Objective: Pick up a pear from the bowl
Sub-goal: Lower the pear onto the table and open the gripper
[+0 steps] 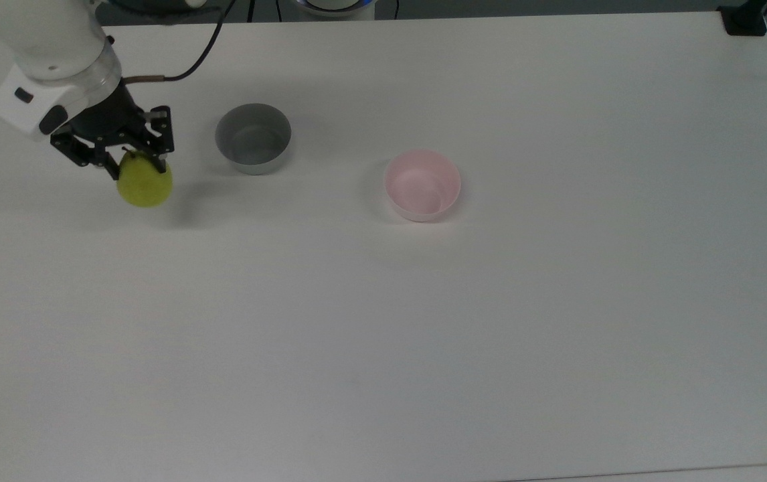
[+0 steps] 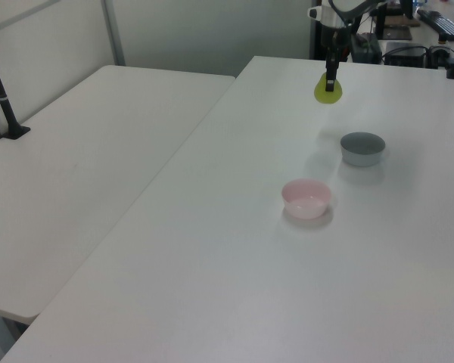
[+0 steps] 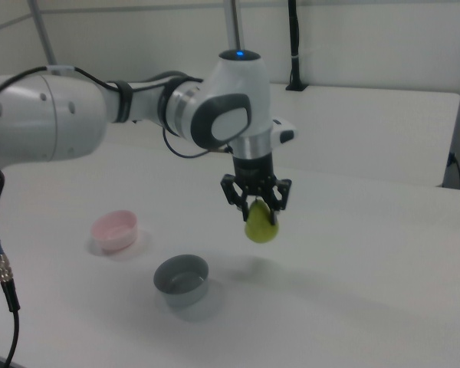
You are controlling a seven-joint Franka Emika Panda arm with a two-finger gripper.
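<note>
Gripper [image 1: 136,165] pinching the pear [image 1: 145,187] at its narrow stem end, fingers on either side; it hangs clear above the white table [image 1: 423,321]. Pear long axis roughly vertical, stem up into the jaws, fat end down, best seen in the right view [image 3: 261,225]. Pear is plain yellow-green, smooth; stem hidden by the fingers, I think. Grey bowl [image 1: 253,138] sits at about 2 o'clock from the pear in the top view, near but apart. Pink bowl [image 1: 422,185] is well apart at 3 o'clock, with nothing inside. No readable labels or writing.
</note>
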